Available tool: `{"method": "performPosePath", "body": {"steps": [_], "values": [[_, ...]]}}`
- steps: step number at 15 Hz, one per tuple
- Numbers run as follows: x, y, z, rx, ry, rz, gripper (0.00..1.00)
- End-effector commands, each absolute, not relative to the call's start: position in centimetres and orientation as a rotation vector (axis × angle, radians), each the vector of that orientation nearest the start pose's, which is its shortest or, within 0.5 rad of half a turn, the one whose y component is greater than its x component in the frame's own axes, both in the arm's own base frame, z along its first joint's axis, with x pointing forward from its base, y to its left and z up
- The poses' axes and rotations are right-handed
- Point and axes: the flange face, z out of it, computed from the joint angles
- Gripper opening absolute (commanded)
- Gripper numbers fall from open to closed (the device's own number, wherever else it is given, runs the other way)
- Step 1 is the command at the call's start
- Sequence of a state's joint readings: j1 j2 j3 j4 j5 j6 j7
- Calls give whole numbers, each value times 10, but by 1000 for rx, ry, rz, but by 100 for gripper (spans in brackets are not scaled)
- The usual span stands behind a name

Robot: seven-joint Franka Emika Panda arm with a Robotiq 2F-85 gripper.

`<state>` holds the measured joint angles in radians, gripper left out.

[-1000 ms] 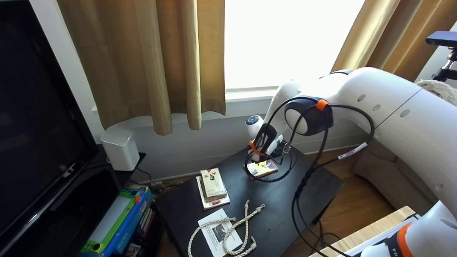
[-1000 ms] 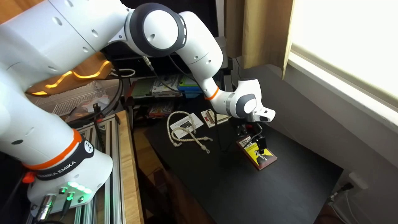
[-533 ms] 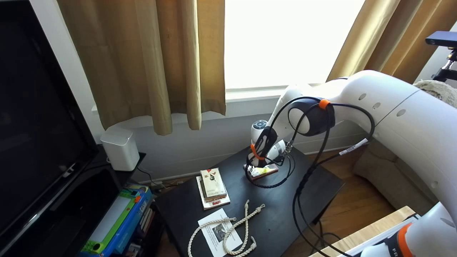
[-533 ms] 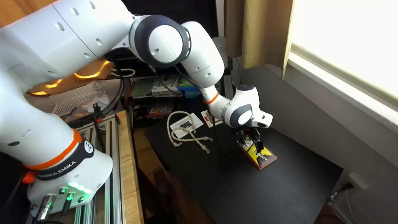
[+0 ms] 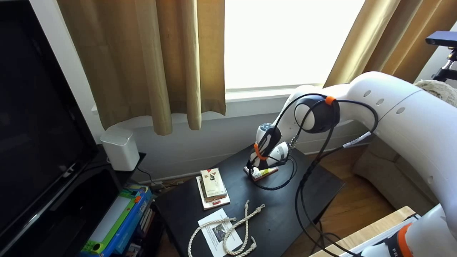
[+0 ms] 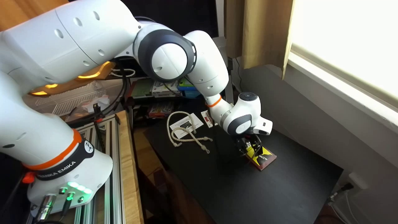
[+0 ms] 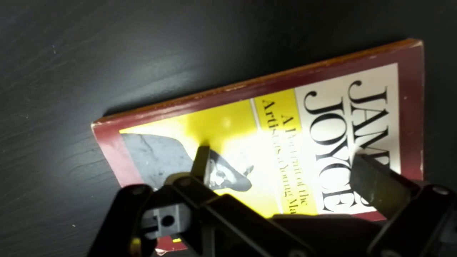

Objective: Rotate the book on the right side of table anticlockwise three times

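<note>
Book, maroon-bordered and lettered JOYCE, lies flat toward the far side of the black table, right of the stacked books in an exterior view. Gripper unclenched, jaws standing apart over the cover; contact cannot be determined.

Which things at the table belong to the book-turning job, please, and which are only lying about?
For the job:
Joyce book
gripper, open, over the book
table

Only lying about:
book stack
sheet
rope, partly on the sheet
</note>
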<state>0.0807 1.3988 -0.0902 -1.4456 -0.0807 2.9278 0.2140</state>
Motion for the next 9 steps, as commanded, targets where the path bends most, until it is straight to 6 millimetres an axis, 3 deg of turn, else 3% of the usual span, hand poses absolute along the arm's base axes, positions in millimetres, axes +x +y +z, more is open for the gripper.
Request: {"method": "performPosePath", "body": {"steps": [1,9], "values": [[603,-3,-152,-3203,7,18,100],[590,8,-158,-3193,-471,388,100]]}}
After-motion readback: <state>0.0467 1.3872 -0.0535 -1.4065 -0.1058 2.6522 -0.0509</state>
